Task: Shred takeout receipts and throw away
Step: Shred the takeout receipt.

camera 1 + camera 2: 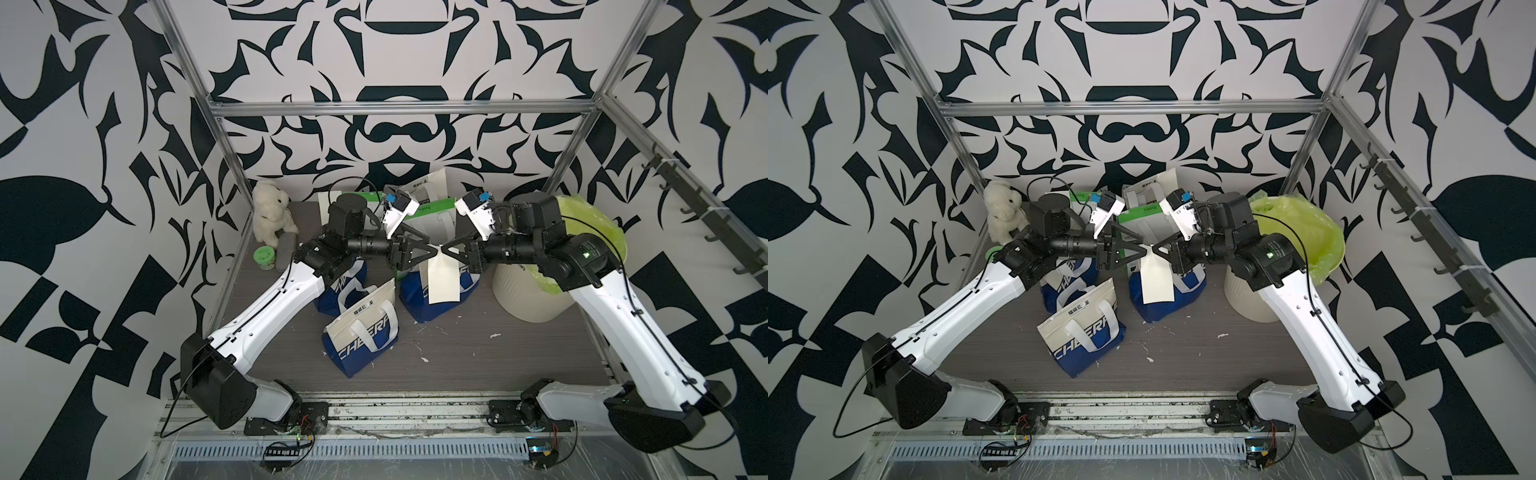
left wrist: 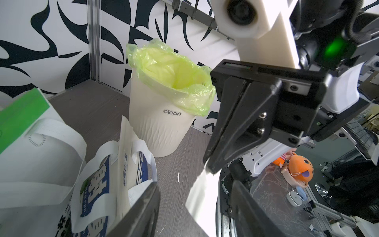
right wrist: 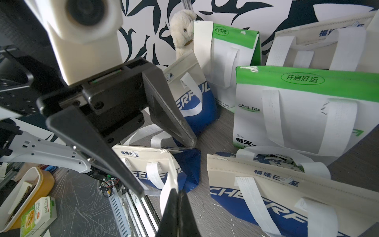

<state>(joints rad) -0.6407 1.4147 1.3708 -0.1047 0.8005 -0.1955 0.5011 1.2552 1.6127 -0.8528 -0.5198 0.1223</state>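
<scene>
A takeout receipt (image 1: pixel 442 278) (image 1: pixel 1156 282), a cream-white slip, hangs in mid-air over the blue-and-white bags in both top views. My right gripper (image 1: pixel 444 250) (image 3: pixel 174 192) is shut on its top edge. My left gripper (image 1: pixel 430 251) (image 2: pixel 194 213) faces it tip to tip and is open. Its jaws stand to either side of the slip (image 2: pixel 205 201) without pinching it. In the right wrist view another pale slip (image 3: pixel 202 41) stands against a green-and-white bag. To the right of both grippers is the white bin (image 1: pixel 528 291) (image 2: pixel 164 127) with a yellow-green liner.
Several blue-and-white bags (image 1: pixel 361 332) and green-and-white bags (image 1: pixel 432 216) crowd the middle and back of the grey table (image 1: pixel 498 365). A white plush toy (image 1: pixel 272 212) and a green jar (image 1: pixel 264 257) sit at the back left. Tiny paper scraps (image 1: pixel 424 358) dot the table. Metal frame posts (image 1: pixel 232 166) stand at the corners.
</scene>
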